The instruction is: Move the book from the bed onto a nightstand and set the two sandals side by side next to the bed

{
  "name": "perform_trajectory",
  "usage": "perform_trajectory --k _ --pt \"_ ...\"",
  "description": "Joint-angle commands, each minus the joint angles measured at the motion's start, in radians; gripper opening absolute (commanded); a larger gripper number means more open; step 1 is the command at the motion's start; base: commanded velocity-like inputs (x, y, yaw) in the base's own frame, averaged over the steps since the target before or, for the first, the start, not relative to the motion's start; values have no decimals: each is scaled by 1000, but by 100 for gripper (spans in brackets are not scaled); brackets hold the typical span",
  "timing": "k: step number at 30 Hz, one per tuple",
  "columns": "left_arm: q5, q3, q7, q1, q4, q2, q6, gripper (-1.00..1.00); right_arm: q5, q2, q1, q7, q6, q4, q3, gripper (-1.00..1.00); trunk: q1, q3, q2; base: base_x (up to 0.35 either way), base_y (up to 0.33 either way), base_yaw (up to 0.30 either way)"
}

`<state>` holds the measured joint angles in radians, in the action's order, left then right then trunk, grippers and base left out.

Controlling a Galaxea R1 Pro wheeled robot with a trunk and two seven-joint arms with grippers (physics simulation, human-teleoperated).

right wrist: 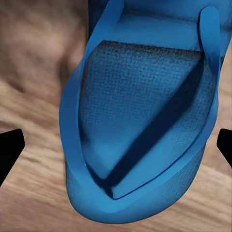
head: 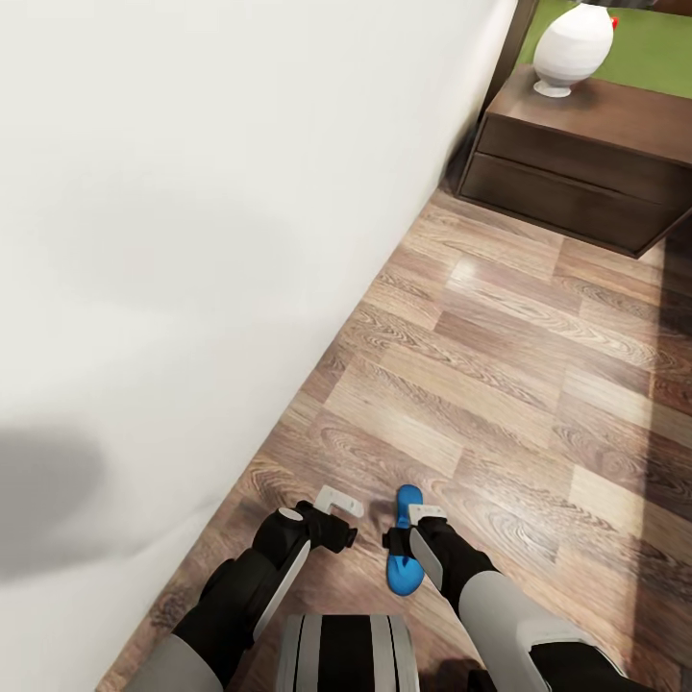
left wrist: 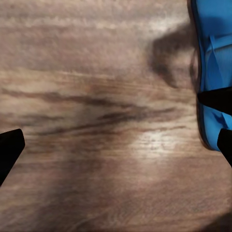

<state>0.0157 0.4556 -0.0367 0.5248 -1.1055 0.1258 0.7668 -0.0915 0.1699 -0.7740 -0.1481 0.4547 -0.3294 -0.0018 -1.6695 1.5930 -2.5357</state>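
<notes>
Item: one blue sandal (head: 404, 553), flat on the wood-plank floor (head: 500, 384), just beside the bed (head: 192, 240) and directly under my right gripper (head: 408, 527). From my right wrist I see its straps (right wrist: 145, 145) between my spread fingers (right wrist: 9, 147), not pinched. Item: left gripper (head: 338, 507), spread over bare floor just beside the sandal (left wrist: 212, 72). Item: nightstand (head: 586, 163), well apart, at the bed's head, carrying a white lamp base (head: 572, 48).
</notes>
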Motion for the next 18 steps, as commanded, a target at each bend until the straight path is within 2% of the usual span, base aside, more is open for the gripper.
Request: perform_trajectory --k 1,18 --pt "1 0 -2 0 -1 0 5 100 -10 0 0 -7 4 -2 0 100 0 1 0 0 0 0" --pt "1 0 -2 0 -1 0 5 100 -10 -1 0 -7 11 -3 0 100 0 1 0 0 0 0"
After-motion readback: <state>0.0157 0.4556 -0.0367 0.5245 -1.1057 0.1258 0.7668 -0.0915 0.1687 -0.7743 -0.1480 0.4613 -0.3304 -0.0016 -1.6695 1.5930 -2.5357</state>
